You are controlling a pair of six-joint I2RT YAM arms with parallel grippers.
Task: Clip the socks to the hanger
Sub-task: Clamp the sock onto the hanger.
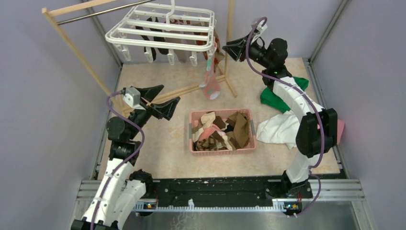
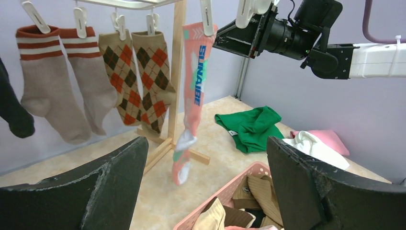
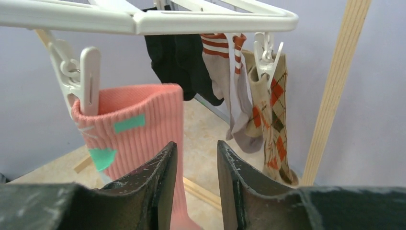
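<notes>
Top external: wooden rack post (image 1: 230,19) beside pink sock (image 1: 209,84) — right fingers (image 1: 232,49) narrowly parted, empty; left fingers (image 1: 165,109) wide apart, empty.

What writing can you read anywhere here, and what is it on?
"SUNAUBE", or close to it, in blue letters running down the pink sock; some letters are unsure.
White tag on the green cloth: too small to read.
Nothing else legible.
</notes>
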